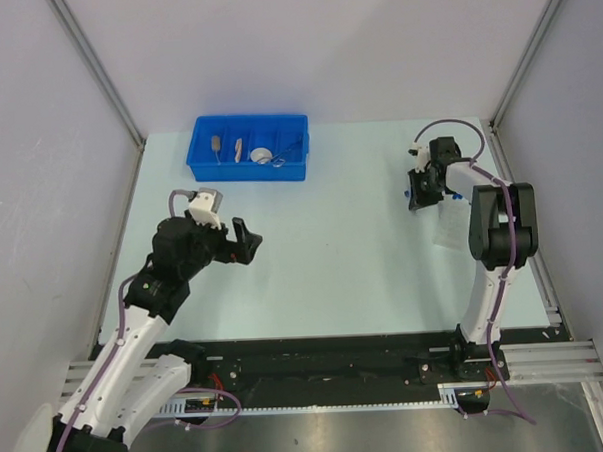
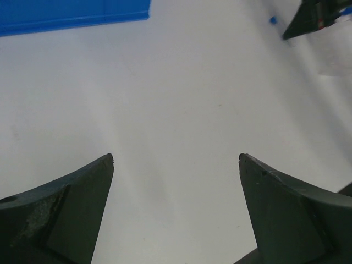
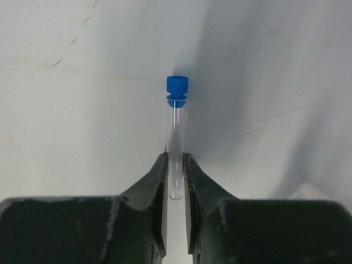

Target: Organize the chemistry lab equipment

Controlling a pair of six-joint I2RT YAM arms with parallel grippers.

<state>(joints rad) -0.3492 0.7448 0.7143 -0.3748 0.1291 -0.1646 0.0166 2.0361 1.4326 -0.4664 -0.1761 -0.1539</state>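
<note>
You look partway through. The bin [image 1: 244, 173] at the far left holds two tan tools [image 1: 216, 145], the dish [image 1: 262, 155] and the tongs [image 1: 286, 149], spread over its compartments, so that share seems done. What's left, by my reading, is the tubes. Your right gripper [image 3: 176, 160] is clamped on one tube [image 3: 176, 132] at the far right of the table [image 1: 343, 254], just beside the clear rack [image 1: 450, 228]. I can't tell whether the tube hangs free or touches anything. Its long axis runs crosswise to the fingers, not straight out from the wrist. The blue cap [image 3: 177, 91] points away from the gripper, and the rounded bottom sits between the pads. How many tubes remain at the rack is too small to tell from above. Your left gripper [image 2: 176, 159] hangs wide open over the table, holding nothing, well apart from both bin and rack.
</note>
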